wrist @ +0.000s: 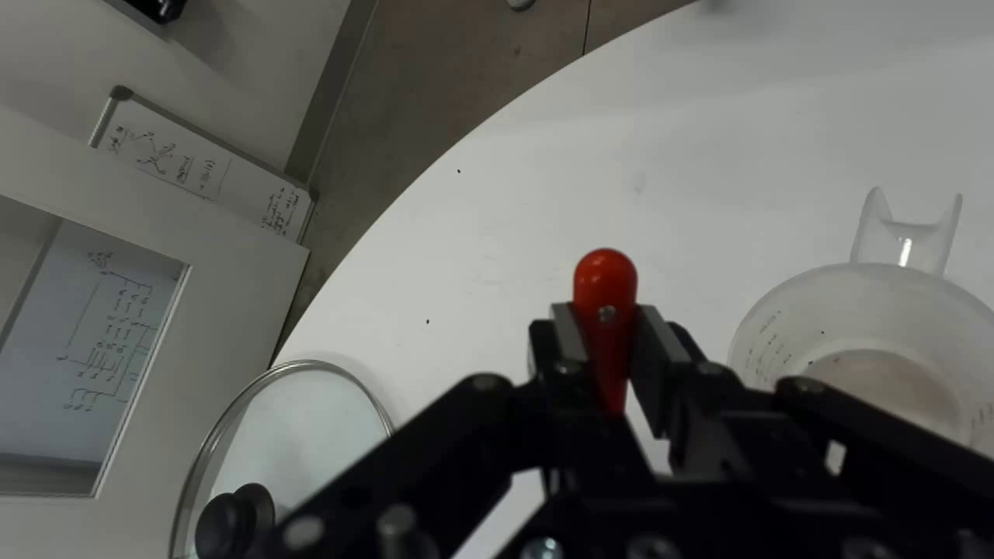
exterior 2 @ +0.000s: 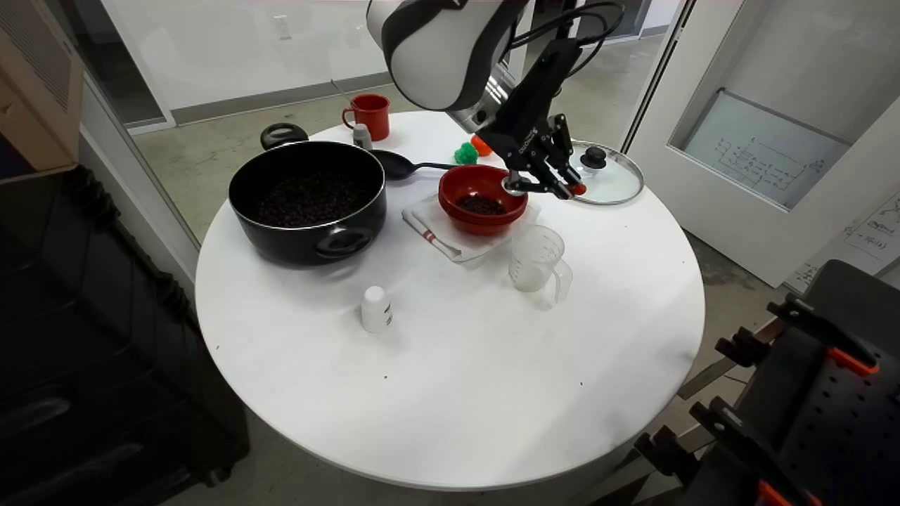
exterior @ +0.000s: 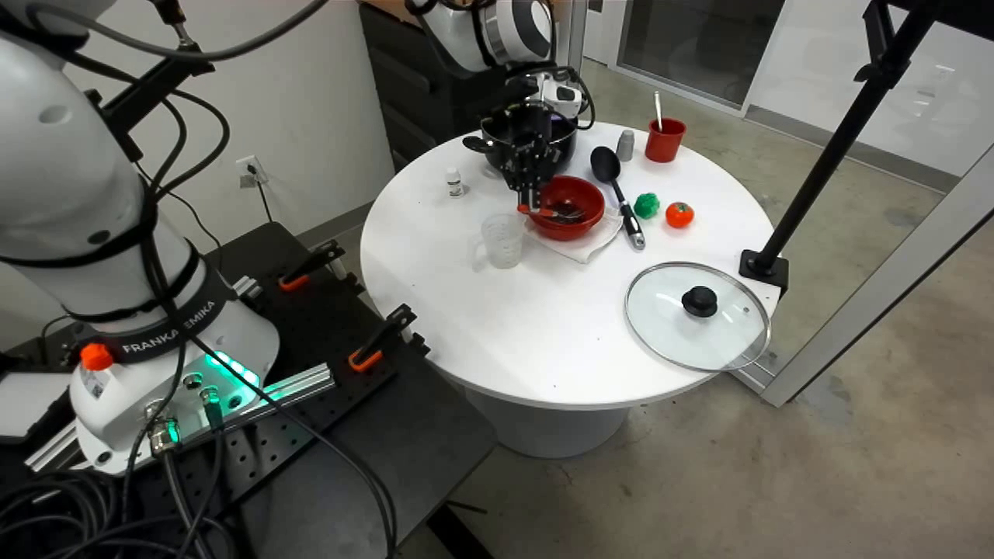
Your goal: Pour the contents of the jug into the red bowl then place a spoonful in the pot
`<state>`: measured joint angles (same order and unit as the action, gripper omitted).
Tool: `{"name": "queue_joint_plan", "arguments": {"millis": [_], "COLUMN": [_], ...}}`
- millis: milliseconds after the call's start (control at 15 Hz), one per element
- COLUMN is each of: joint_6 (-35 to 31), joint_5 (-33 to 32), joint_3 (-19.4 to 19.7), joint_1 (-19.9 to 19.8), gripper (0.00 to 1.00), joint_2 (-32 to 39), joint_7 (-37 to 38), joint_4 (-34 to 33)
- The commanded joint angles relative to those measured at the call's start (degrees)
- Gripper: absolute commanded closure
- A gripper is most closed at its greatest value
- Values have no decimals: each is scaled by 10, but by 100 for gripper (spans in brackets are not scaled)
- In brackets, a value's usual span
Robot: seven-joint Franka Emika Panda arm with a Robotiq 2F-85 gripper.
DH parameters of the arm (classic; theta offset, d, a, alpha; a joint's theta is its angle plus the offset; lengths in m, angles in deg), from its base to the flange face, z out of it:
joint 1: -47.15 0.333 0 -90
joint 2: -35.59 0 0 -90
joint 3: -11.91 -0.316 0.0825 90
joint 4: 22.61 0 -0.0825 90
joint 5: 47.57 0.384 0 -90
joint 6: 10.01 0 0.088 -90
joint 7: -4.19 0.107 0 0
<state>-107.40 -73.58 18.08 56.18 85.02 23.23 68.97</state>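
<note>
claw point(wrist: 609, 338) clenched on the spoon point(wrist: 604, 283), ctr of the wrist view, red handle end poking out top. in an exterior view the spoon's metal end is over the right rim of the red bowl point(exterior 2: 464, 184), just above frame ctr; can't tell if they touch. bowl looks like two stacked, w/ dark bits point(exterior 2: 480, 204) in the bottom, on a white cloth point(exterior 2: 460, 250) w/ red stripes. clear jug point(exterior 2: 536, 260) is upright on the white table point(exterior 2: 450, 393), right of ctr, just beside the bowl, handle to the right; wrist view has it at the right edge, a few dark specks inside. black pot point(exterior 2: 281, 242) upright at the left of an exterior view, more dark bits in it. white bottle point(exterior 2: 376, 313) stands lower left of ctr there; grey shaker point(exterior 2: 362, 137) & red mug point(exterior 2: 373, 118) nr each other up top. in an exterior view a black serving spoon point(exterior: 627, 213) lies right of the bowl, then a green lump point(exterior: 646, 206) & a tomato point(exterior: 679, 216) nr each other, upper right of ctr. glass lid point(exterior: 664, 322) w/ black knob lies flat at right, part of it jutting past the table edge.
</note>
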Motion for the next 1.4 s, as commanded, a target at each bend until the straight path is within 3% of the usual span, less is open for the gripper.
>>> {"name": "queue_joint_plan", "arguments": {"millis": [0,400,1133,1333], "joint_6": [40,74,196,226], "joint_5": [27,48,102,111], "joint_3": [-7,-15,-24,-13], "joint_1": [-12,-10,-18,-21], "gripper": [95,95,95,95], "joint_2": [46,93,169,194], "joint_7": [-36,-62,-81,-61], "joint_4": [-70,-137,-301,-343]}}
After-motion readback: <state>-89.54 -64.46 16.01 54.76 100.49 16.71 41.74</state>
